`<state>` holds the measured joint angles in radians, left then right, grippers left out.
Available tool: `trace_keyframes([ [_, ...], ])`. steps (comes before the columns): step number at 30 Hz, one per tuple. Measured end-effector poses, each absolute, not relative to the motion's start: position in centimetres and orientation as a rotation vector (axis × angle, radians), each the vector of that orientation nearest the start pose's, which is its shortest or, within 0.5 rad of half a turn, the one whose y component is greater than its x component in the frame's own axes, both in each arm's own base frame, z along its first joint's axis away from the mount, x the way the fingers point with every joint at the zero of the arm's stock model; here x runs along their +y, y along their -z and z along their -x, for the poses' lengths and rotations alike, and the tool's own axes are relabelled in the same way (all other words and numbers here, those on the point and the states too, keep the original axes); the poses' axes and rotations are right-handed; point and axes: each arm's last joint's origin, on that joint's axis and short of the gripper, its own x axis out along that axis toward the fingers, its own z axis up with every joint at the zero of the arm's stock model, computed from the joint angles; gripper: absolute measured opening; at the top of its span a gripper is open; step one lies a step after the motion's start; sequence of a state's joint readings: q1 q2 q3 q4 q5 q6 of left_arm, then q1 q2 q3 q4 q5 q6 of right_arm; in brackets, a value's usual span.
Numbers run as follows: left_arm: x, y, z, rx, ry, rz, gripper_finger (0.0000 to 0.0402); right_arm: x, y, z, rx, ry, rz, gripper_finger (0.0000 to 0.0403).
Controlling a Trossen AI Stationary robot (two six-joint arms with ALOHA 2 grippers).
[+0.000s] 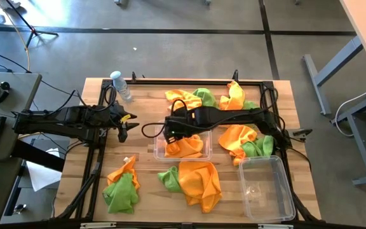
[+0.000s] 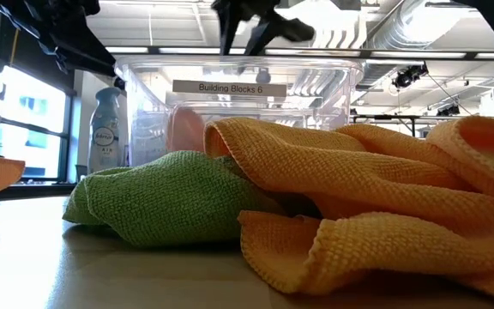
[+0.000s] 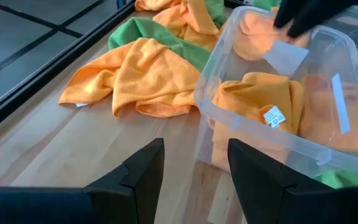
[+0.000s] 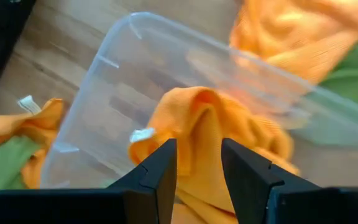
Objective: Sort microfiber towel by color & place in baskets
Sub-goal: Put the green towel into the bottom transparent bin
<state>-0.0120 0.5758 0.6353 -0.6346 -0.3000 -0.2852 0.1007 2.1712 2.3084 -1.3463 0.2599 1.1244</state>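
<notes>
High view: right gripper (image 1: 168, 135) hangs over centre basket (image 1: 158, 152) of orange towels (image 1: 184, 147); empty basket (image 1: 267, 188) lower right.
Right wrist view: fingers parted, orange towel (image 4: 197, 127) beneath, not gripped.
Left gripper (image 1: 124, 123): left of centre, spread, empty.
Low view: fuzzy green towel (image 2: 161, 199), looped weave.

Wooden table (image 1: 146, 175) under towels (image 1: 201, 183), baskets (image 1: 267, 189)

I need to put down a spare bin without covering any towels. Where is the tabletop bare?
Bare wood lies along the left side, between the water bottle and the orange-and-green towel pile, under the waiting left gripper. The middle and right are crowded: the basket with orange towels, the empty basket and loose towels.
</notes>
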Motion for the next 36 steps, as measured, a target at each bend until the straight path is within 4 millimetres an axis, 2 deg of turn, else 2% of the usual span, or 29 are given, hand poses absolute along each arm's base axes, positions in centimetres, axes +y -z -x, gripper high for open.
trace_keyframes([
  [6,0.7,-27.0,-12.0,0.526,-0.357,0.187,0.0168,4.9,-33.6,-42.3,0.995,0.783,-0.614,0.0107],
  [14,0.7,-27.0,-12.0,0.526,-0.357,0.187,0.0168,5.5,-33.4,-40.0,1.080,0.860,-0.507,0.0007],
  [21,0.7,-27.0,-12.0,0.524,-0.358,0.188,0.0168,5.5,-34.3,-37.8,1.057,0.886,-0.438,0.0002],
  [28,0.7,-27.0,-12.0,0.519,-0.360,0.187,0.0168,5.0,-33.6,-32.4,1.024,0.935,-0.483,0.0001],
  [36,0.8,-27.3,-12.1,0.486,-0.380,0.185,0.0168,3.0,-31.0,-24.5,0.776,0.854,-0.658,0.0000],
])
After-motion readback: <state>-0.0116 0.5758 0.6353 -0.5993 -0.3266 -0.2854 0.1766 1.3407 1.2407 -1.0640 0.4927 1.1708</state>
